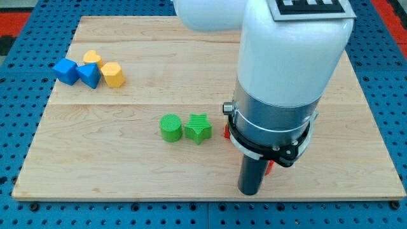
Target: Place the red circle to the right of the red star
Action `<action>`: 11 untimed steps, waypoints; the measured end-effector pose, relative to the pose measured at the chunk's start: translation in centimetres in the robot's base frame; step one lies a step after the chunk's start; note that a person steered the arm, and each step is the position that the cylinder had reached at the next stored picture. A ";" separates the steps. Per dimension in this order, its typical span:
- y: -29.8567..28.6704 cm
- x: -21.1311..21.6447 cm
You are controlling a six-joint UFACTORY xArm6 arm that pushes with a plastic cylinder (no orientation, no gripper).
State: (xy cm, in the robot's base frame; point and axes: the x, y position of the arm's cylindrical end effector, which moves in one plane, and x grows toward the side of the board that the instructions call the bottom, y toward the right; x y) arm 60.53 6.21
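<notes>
The arm's white and grey body (280,76) covers much of the board's right half. My tip (249,192) rests on the board near the view's bottom edge, at the end of the dark rod. A sliver of a red block (226,131) shows at the arm's left edge, just right of the green star. Another sliver of red (269,167) shows right beside the rod, on its right. The arm hides most of both red pieces, so I cannot tell which is the circle and which the star.
A green circle (170,127) and a green star (198,128) sit side by side mid-board, left of the arm. Two blue blocks (65,70) (89,74) and two yellow blocks (93,58) (112,74) cluster at the view's top left. The wooden board (127,165) lies on a blue pegboard.
</notes>
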 end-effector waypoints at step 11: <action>4.8 -6.1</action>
